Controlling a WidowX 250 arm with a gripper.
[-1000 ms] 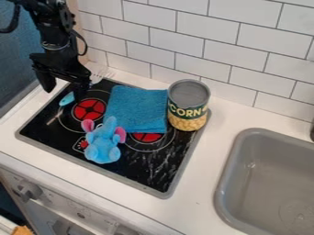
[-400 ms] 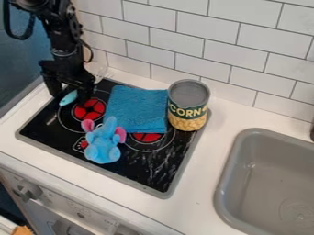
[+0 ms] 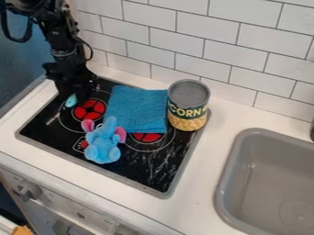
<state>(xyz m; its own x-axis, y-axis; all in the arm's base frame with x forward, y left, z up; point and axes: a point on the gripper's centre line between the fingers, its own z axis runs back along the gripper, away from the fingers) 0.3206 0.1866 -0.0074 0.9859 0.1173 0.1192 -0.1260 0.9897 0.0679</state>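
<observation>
On the black stovetop's [image 3: 141, 170] left side, one light-blue utensil [image 3: 71, 100] lies right at the lower end of one black gripper [image 3: 75, 95], opening and hold can't tell, with one elephant plush [image 3: 103, 146], one blue cloth [image 3: 138, 109], one upright corn can [image 3: 187, 106] off right.

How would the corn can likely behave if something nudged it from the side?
The corn can stands upright and is wider than it is tall, so a push would more likely slide it than tip it. Its rounded side suggests it would roll once down. The folded blue cloth beside it looks soft and would probably give little resistance.
</observation>
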